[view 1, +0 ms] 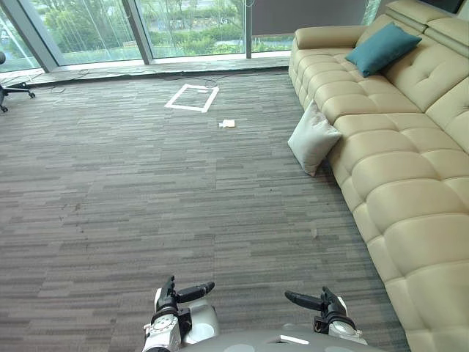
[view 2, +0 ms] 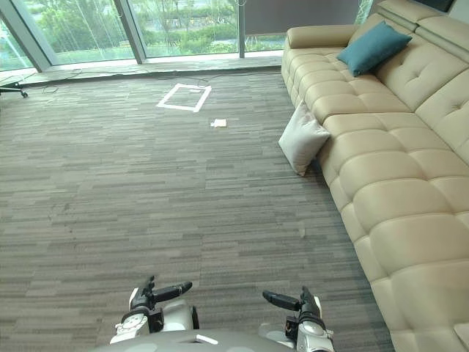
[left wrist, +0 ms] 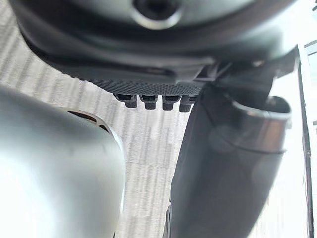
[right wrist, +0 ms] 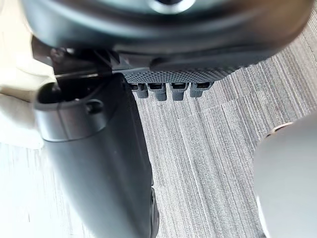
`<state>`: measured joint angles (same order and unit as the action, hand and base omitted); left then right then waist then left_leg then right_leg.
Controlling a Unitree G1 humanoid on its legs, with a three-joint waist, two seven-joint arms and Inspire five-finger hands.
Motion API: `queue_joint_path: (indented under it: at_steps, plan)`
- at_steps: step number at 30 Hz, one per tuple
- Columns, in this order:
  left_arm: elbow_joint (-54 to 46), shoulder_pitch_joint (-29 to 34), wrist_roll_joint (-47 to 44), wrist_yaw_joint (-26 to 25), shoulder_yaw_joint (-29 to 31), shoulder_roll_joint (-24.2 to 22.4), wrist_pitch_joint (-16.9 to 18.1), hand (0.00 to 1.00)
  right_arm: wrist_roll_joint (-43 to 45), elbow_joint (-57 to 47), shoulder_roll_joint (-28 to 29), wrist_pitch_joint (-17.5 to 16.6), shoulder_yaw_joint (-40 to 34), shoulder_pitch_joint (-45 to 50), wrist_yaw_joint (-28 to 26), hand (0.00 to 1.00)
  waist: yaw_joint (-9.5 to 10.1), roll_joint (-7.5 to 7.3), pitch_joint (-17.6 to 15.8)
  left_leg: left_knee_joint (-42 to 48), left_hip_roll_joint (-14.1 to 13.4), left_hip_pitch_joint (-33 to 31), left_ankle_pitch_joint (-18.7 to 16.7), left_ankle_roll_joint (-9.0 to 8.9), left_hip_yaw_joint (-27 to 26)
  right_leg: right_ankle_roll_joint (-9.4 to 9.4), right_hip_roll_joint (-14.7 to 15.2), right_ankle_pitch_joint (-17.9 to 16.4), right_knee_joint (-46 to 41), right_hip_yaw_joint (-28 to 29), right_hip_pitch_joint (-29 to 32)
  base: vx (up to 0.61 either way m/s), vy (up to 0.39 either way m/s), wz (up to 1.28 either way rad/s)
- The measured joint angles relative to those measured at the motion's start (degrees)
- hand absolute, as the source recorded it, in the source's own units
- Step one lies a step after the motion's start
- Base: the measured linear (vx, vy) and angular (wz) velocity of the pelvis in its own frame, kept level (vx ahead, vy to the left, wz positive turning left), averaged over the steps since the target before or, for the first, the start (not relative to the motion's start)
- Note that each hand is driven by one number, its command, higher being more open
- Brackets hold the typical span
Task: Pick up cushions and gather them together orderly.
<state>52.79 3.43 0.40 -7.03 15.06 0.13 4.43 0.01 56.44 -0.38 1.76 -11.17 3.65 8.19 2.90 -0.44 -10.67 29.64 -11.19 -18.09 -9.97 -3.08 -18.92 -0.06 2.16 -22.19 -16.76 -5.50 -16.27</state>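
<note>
A white cushion stands on the carpet, leaning against the front of the beige sofa. A teal cushion rests against the sofa's backrest near its far end. My left hand and right hand hang low at the near edge of the scene, far from both cushions. In the left wrist view the left hand's fingers are straight beside the thumb, and nothing is held. My right hand's fingers are likewise straight and hold nothing.
A white tape square and a small white scrap lie on the grey carpet ahead. An office chair base stands at the far left by the glass wall. A narrow strip of carpet lies between my right hand and the sofa.
</note>
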Motion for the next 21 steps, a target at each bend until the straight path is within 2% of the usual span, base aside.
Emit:
queue_joint_path:
  at_steps: [1, 2, 3, 6, 7, 8, 9, 10, 11, 12, 13, 14, 15, 17, 18, 19, 20, 21]
  plan:
    - [0.0, 0.1, -0.4, -0.1, 0.0, 0.0, 0.1, 1.00, 0.0, 0.1, -0.2, -0.1, 0.1, 0.1, 0.0, 1.00, 0.24, 0.28, 0.1, -2.4, 0.2, -0.4, 5.0, 1.91, -0.4, 0.79, 0.0, -0.5, 0.3, 1.4, -1.2, 0.60, 0.244, -0.60]
    - [0.1, 0.1, -0.8, -0.1, 0.0, -0.2, 0.1, 1.00, 0.0, 0.3, -0.1, 0.0, 0.2, 0.1, 0.0, 1.00, 0.56, 0.18, 0.3, -2.2, 0.4, 0.1, 7.9, 3.58, -0.4, 1.07, 0.1, -0.6, 0.3, 2.5, -1.9, 0.67, 0.275, -0.35]
    - [0.4, -0.7, -0.7, 0.0, -0.2, 1.4, -0.1, 1.00, 0.0, 0.6, 1.7, 0.0, 0.0, 0.2, 0.2, 1.00, -0.16, -2.66, 1.4, -1.4, 2.9, 0.5, 5.4, 5.62, -1.2, 1.94, 3.1, 1.0, -0.9, 4.6, -1.7, 0.68, 0.281, -0.14]
    - [1.1, -0.8, 0.0, 0.1, -0.2, 2.4, -0.3, 1.00, 0.0, 0.6, 3.0, 0.0, -1.8, 1.0, 0.0, 1.00, -0.10, -4.44, 2.1, 1.1, 5.6, 2.3, 0.4, 7.58, -1.7, 4.24, 5.7, 6.0, -8.9, 6.3, 0.2, 0.67, 0.308, 0.13]
    - [2.6, -1.2, 0.0, -0.1, -0.2, 2.5, -0.9, 1.00, -0.1, 0.6, 3.1, 0.0, -2.8, 1.1, 0.0, 1.00, -0.13, -4.52, 2.1, 0.9, 7.4, 5.4, -2.4, 7.83, -1.7, 6.08, 6.9, 11.7, -21.1, 7.2, 4.2, 0.64, 0.281, 0.24]
    - [3.9, -1.7, 0.1, -0.1, -0.2, 2.6, -1.4, 1.00, -0.4, 0.5, 2.6, -0.4, -2.9, 1.0, -0.4, 1.00, -0.29, -4.27, 1.8, -0.1, 8.7, 8.4, -3.9, 7.80, -1.5, 9.43, 7.8, 16.4, -33.0, 7.9, 9.1, 0.72, 0.309, 0.19]
    - [4.6, -1.9, 0.1, -0.2, -0.3, 2.6, -1.5, 1.00, -0.4, 0.1, 2.1, -0.8, -2.9, 0.9, -0.7, 1.00, -0.31, -4.18, 1.4, -1.0, 9.4, 11.2, -4.9, 7.81, -1.5, 9.45, 8.3, 16.4, -40.5, 7.7, 12.4, 0.55, 0.216, 0.06]
    - [5.0, -2.3, 0.0, -0.4, -0.5, 2.5, -1.8, 1.00, -0.4, -0.7, 1.6, -0.9, -2.9, 0.9, -0.7, 1.00, -0.50, -3.58, 0.9, -2.6, 9.8, 14.7, -5.7, 7.59, -1.4, 8.27, 8.2, 15.4, -47.0, 7.1, 16.1, 0.51, 0.156, -0.04]
    - [5.1, -1.9, 0.1, -0.7, -1.4, 2.2, -2.1, 1.00, -0.4, -1.5, 1.0, -1.3, -2.9, 1.0, -0.6, 1.00, -0.66, -2.35, 0.4, -5.4, 10.0, 19.1, -6.3, 7.36, -1.3, 6.57, 7.7, 13.0, -50.8, 5.5, 20.5, 0.39, 0.084, -0.04]
    - [5.3, -1.8, 0.1, -0.7, -2.1, 2.2, -2.1, 1.00, -0.4, -2.0, 0.8, -1.6, -2.9, 1.0, -0.6, 1.00, -0.92, -1.76, 0.3, -7.1, 9.9, 21.0, -6.4, 7.22, -1.1, 5.81, 7.6, 12.0, -51.3, 3.9, 22.8, 0.46, 0.062, 0.08]
    - [5.9, -1.7, 0.1, -0.6, -3.9, 2.1, -2.0, 1.00, -0.4, -2.5, 0.5, -2.3, -2.9, 0.7, -0.5, 1.00, -1.46, -1.10, 0.0, -10.2, 9.8, 24.9, -6.2, 6.89, -0.6, 3.65, 7.7, 9.5, -48.7, 0.1, 26.6, 0.53, -0.021, 0.22]
    - [6.3, -1.6, 0.1, -0.3, -4.7, 2.5, -2.0, 1.00, -0.3, -2.8, 0.5, -2.6, -2.9, 0.4, -0.4, 1.00, -1.83, -1.31, -0.2, -12.5, 9.5, 28.6, -6.2, 6.87, -0.5, 2.04, 7.8, 7.6, -43.5, -2.8, 29.6, 0.53, -0.056, 0.26]
    - [6.5, -1.6, 0.1, -0.2, -4.7, 2.5, -2.0, 1.00, -0.1, -2.9, 0.7, -2.7, -3.0, 0.4, -0.4, 1.00, -2.00, -1.51, -0.3, -13.7, 9.3, 30.6, -6.2, 6.85, -0.5, 1.50, 7.8, 7.0, -40.0, -4.1, 31.1, 0.56, -0.118, 0.32]
    - [6.5, -1.6, 0.1, -0.1, -5.1, 2.4, -2.0, 1.00, -0.1, -3.8, 0.8, -3.0, -2.9, 0.0, -0.4, 1.00, -2.96, -1.51, -0.3, -16.4, 7.9, 34.1, -7.6, 4.40, -0.3, 1.26, 7.1, 7.3, -27.3, -7.0, 34.2, 0.56, -0.183, 0.37]
    - [6.5, -1.6, 0.2, 0.0, -5.3, 2.6, -2.0, 1.00, -0.3, -3.6, 0.8, -3.0, -2.8, -0.5, -0.5, 1.00, -3.08, -1.81, -0.4, -17.3, 7.7, 35.7, -8.6, 2.23, 0.2, 1.30, 6.3, 9.0, -20.6, -6.9, 35.3, 0.54, -0.227, 0.24]
    - [6.6, -1.4, 0.2, 0.2, -5.3, 2.9, -2.0, 1.00, -0.2, -3.3, 1.0, -2.8, -2.8, -0.5, -0.6, 1.00, -3.12, -2.45, -0.3, -17.4, 7.8, 37.1, -9.2, 1.14, 0.6, 0.40, 6.0, 13.3, -16.5, -6.4, 35.4, 0.58, -0.277, 0.13]
    - [7.4, -1.4, 0.2, 0.0, -5.4, 2.2, -2.1, 1.00, 0.0, -3.3, 0.8, -2.7, -3.1, -0.8, -0.7, 1.00, -3.21, -1.36, 0.2, -17.3, 6.8, 38.6, -10.0, 0.28, 1.3, -3.25, 5.2, 14.7, -18.8, -6.8, 35.0, 0.60, -0.303, 0.08]
    - [7.7, -1.2, 0.3, 0.2, -5.8, 1.4, -2.1, 1.00, -0.5, -3.3, 0.2, -2.6, -2.8, -0.7, -0.6, 1.00, -3.32, 0.12, 1.0, -15.4, 5.0, 37.9, -9.3, -0.72, 1.8, -3.98, 4.0, 11.6, -20.1, -7.5, 35.1, 0.61, -0.312, 0.08]
